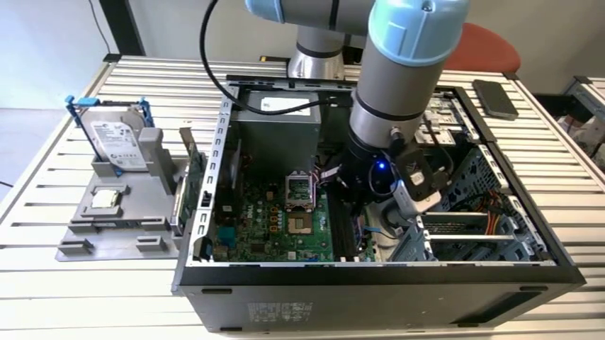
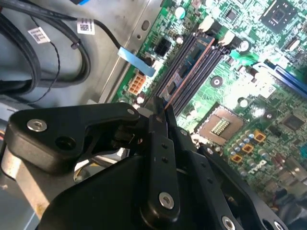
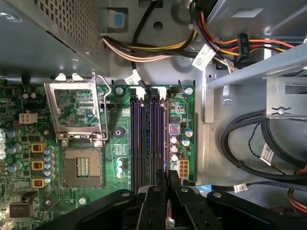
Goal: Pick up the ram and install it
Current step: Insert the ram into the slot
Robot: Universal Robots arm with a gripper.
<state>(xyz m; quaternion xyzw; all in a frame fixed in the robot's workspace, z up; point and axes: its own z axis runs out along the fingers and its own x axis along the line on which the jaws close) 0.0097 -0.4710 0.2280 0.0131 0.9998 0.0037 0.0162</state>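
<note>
While the arm (image 1: 397, 92) reaches down into the open computer case (image 1: 378, 273), its gripper (image 3: 168, 184) sits low over the green motherboard (image 1: 283, 234), right above the memory slots (image 3: 148, 139). In both wrist views the 2 black fingers (image 2: 160, 143) are drawn close together and clamp a thin board edge-on between them: the ram (image 2: 192, 64), dark with a coppery edge, running lengthwise along 1 of the slots and apparently seated or nearly seated in it, though how deep it sits cannot be told. Beside the slots lies the open processor socket (image 3: 79, 165) with its raised metal frame (image 3: 76, 108). Bundled cables (image 3: 158, 50) in yellow, orange and black run along the case wall beyond the slots.

On the slatted table (image 1: 95, 283), near the edge at the exterior view's left, a grey fixture (image 1: 118, 212) carries a silver hard drive (image 1: 113, 142) in a blue frame, standing upright. A green expansion card (image 1: 194, 177) stands on edge between that fixture and the case. A dark phone (image 1: 494, 98) lies near the table's far corner at the exterior view's right.
</note>
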